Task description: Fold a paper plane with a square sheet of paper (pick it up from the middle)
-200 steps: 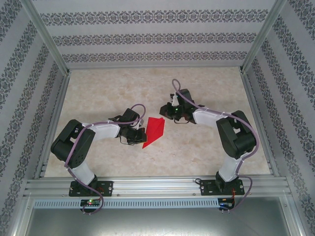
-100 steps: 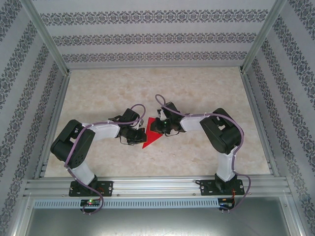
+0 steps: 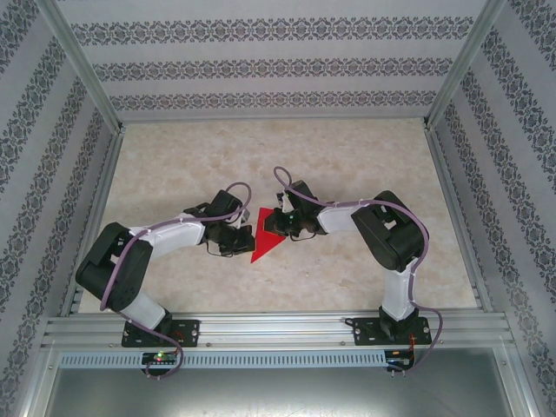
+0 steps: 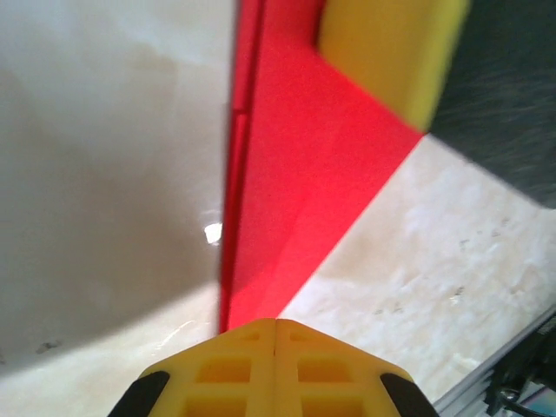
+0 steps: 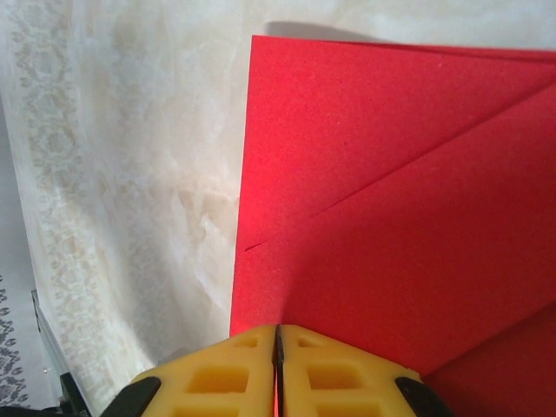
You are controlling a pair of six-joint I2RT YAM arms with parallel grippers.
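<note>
Holds the red paper sheet (image 3: pixel 266 236) near the middle of the top view, on the beige marbled table (image 3: pixel 365 156), between 2 arms reaching in from lower left and lower right. Shows the sheet folded into a narrow wedge, tip toward the bottom of the frame, broad end toward the top. Holds the left pincer just above the wedge's left edge, jaws clenched tight but empty. Meets the wedge from the right with the right pincer (image 3: pixel 273 228), jaws likewise clenched, tips over the upper part of the red surface.

In the left wrist view, shows 2 yellow fingertips pressed together at bottom centre, with no paper between them. Shows the red running up the frame as a layered, raised edge, with a grey shadow on the table to its left. At upper right, lays 1 yellow finger (image 4: pixel 387 52) of the other pincer on the paper.

In the right wrist view, sets closed yellow tips at bottom centre against the sheet (image 5: pixel 391 217). Shows red across the right side of the frame, with a straight left edge and 1 diagonal crease. Cannot tell whether any layer is caught between these tips or merely pressed beneath them.
</note>
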